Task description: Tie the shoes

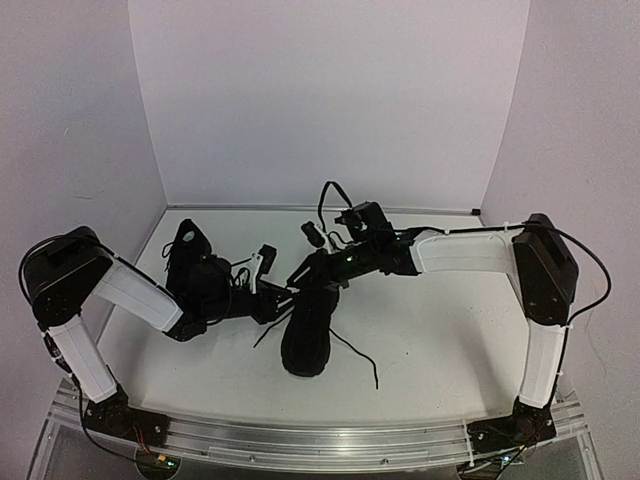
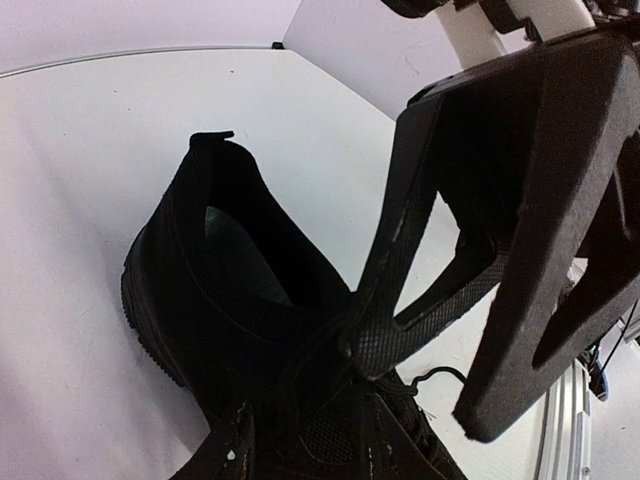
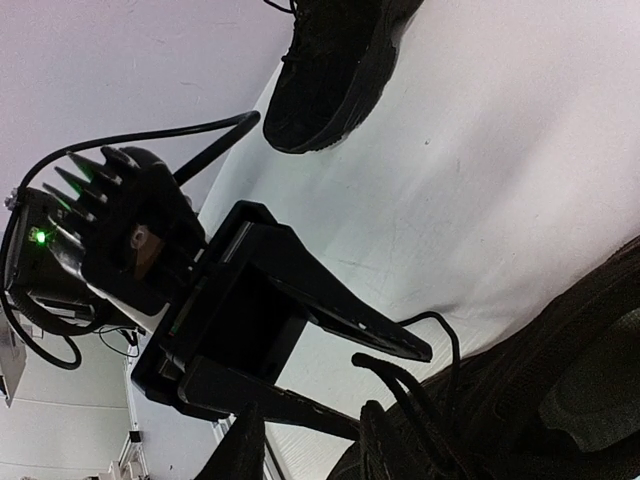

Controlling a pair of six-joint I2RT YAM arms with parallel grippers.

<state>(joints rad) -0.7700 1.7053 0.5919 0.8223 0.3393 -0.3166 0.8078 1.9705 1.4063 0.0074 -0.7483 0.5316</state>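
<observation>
One black shoe lies at the table's middle, toe toward me, with loose laces trailing to both sides. It also shows in the left wrist view and in the right wrist view. The other shoe lies at the back left, behind my left arm, and appears in the right wrist view. Both grippers meet over the middle shoe's lace area. My left gripper is open. My right gripper is open, one fingertip touching the laces. A lace loop stands up between the two grippers.
White table enclosed by white walls at the back and sides. An aluminium rail runs along the near edge, carrying both arm bases. A black cable arches above the right wrist.
</observation>
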